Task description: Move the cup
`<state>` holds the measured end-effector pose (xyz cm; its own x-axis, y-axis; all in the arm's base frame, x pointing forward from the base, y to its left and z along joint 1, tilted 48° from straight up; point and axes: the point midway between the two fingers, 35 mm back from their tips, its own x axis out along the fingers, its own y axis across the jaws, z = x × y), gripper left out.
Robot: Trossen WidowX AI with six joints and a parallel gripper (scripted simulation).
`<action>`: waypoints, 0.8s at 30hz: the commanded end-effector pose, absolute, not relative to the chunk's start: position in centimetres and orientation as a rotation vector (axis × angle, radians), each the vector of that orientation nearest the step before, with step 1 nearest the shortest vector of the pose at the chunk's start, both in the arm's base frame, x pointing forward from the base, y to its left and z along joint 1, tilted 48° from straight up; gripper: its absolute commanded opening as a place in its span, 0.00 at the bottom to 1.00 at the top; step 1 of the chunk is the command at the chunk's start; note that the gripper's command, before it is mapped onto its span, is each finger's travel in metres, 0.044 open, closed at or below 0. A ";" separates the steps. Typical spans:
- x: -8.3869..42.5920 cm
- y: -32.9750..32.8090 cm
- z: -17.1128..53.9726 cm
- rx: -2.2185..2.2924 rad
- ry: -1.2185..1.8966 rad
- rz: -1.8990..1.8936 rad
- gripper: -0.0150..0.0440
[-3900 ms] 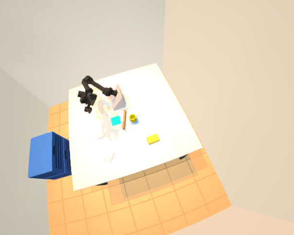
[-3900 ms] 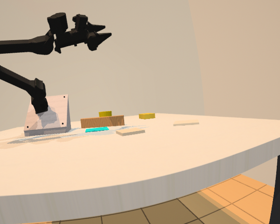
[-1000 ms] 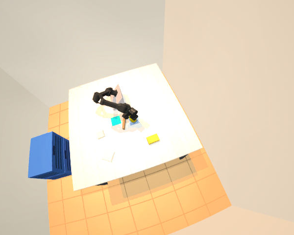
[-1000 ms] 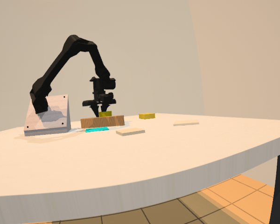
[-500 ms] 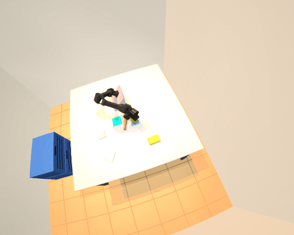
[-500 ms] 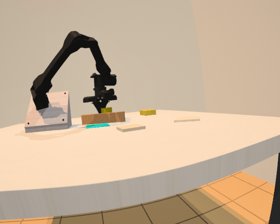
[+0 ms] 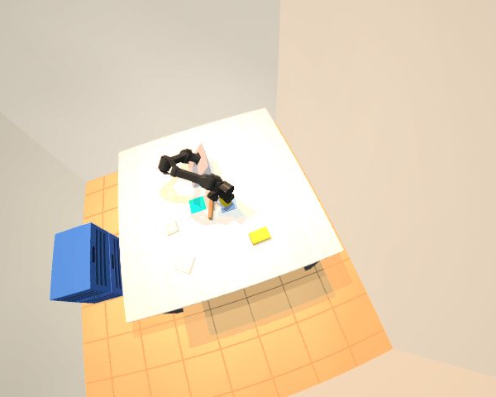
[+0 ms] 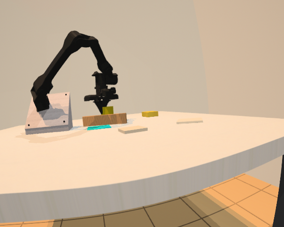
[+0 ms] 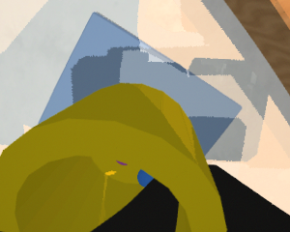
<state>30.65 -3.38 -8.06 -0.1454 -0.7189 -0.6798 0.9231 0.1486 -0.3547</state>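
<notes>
The gripper [image 8: 102, 104] is clamped on the wall of the yellow cup [image 9: 109, 174], lifted and tilted above the blue pad [image 9: 152, 73], so the carry over the wooden bar [image 8: 104, 119] to the teal pad [image 8: 99, 127] remains.

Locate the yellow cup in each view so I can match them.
Top: cup near table centre, under the end effector.
Exterior: cup behind the wooden block.
Wrist: cup fills the lower left.
Shared landmark: wooden block.
</notes>
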 end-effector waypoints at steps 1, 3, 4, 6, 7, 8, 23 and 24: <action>31.1 -2.0 -7.0 0.298 0.918 -1.450 0.25; 31.2 -1.4 -6.4 0.298 0.918 -1.449 0.25; 31.3 -1.0 -6.1 0.297 0.918 -1.449 0.25; 31.4 -0.5 -5.5 0.297 0.918 -1.449 0.25; 31.5 -0.2 -5.3 0.296 0.918 -1.449 0.25; 31.5 0.1 -5.0 0.296 0.918 -1.449 0.25; 31.7 0.6 -4.3 0.288 0.914 -1.446 0.25; 31.7 0.6 -4.3 0.288 0.914 -1.446 0.25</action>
